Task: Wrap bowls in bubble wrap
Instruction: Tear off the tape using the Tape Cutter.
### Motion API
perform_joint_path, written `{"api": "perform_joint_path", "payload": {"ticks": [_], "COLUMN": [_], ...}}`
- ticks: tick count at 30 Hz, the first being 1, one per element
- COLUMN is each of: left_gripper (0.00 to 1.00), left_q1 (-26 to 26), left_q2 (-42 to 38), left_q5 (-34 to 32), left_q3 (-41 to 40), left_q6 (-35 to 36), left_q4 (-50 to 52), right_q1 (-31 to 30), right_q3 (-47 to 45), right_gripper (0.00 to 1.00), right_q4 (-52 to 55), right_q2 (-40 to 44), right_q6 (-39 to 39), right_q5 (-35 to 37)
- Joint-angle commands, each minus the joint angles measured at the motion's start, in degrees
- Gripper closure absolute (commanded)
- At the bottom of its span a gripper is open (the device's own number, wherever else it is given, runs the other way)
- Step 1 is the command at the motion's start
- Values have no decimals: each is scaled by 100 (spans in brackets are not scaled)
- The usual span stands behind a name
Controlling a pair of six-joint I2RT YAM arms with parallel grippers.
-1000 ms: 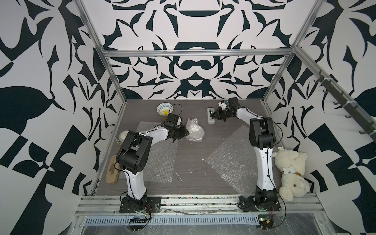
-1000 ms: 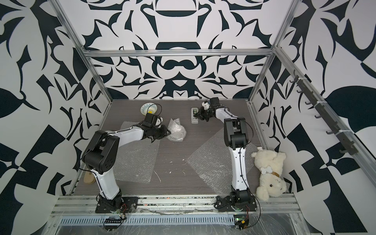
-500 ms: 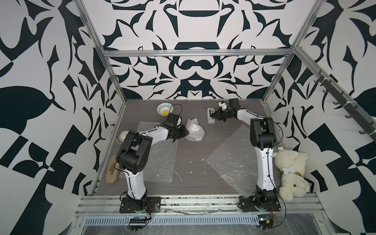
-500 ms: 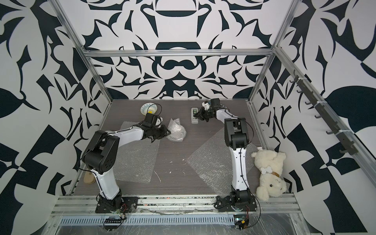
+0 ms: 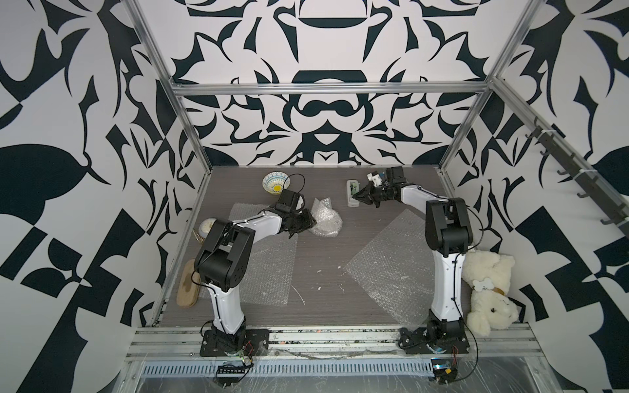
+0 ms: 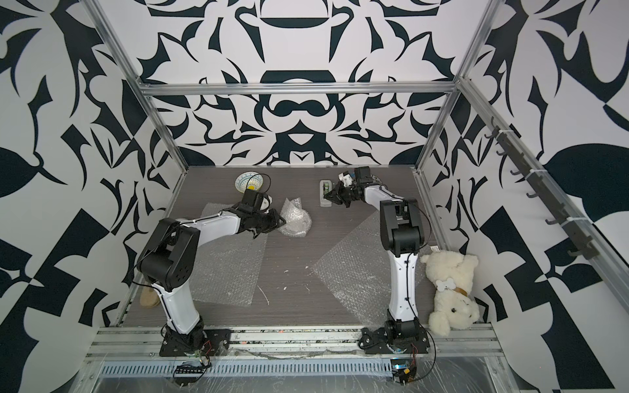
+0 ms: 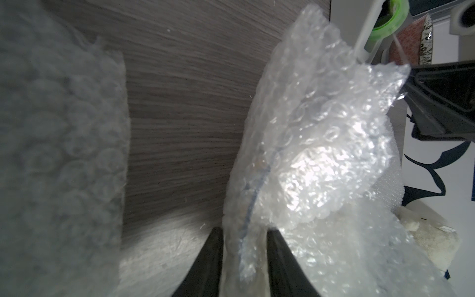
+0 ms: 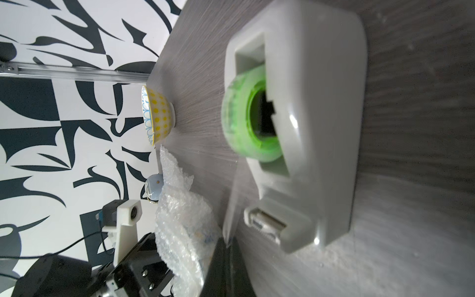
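Bubble-wrap bundle (image 5: 325,221) is clamped edgewise by the left gripper (image 5: 310,223); tape strip (image 8: 231,205) is pinched by the right gripper (image 5: 358,196) at the tape dispenser (image 8: 321,128); bare tabletop (image 5: 326,258) is left between; the right arm has shifted slightly to the right.

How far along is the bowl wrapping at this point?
Done: one bundle looks wrapped, pinched by the left tool. In hand: the right tool is shut on tape at the dispenser, apparently to seal it. Left: the patterned bowl sits bare, and two sheets lie flat, unused.
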State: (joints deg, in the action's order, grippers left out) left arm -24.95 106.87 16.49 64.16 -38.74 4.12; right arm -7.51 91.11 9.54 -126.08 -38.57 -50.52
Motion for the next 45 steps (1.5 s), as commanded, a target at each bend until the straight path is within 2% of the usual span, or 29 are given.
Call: {"api": "perform_joint_path", "payload": {"ticks": [1,5,10,22,31,35,39,45], "left_gripper": [68,68,68,68,68,68,68,68], "left_q1": [-19,-52,-80,-112,-116,-131,-140,-135], "left_q2": [-140,-105,-61,-96,0,35,40,90], "left_q5": [-75,-76,-67,-127,-103,-101,-111,-139], "left_q3": [-88,-66,-3,-18,122,162,158,189], "left_q6": [25,16,16,7,15,25,33,105], "left_q4": [98,81,98,159,201,223,238,299], "right_q1": [-43,-47,-41,84,505,533,469,429], "right_q3": [-392,-989,-1261,-1139,-1332,-1325,-1374,-1268], "right_gripper": [100,100,100,100,100,100,100,100], "right_q4": [22,-148,-145,-300,-34,59,-250,111], "right_q2": [523,730,663,14,101,51,44,537], "right_q6": [113,142,242,160,309,364,96,256], "right_q5": [-336,-342,-267,-101,38,-15,-241,-465]}}
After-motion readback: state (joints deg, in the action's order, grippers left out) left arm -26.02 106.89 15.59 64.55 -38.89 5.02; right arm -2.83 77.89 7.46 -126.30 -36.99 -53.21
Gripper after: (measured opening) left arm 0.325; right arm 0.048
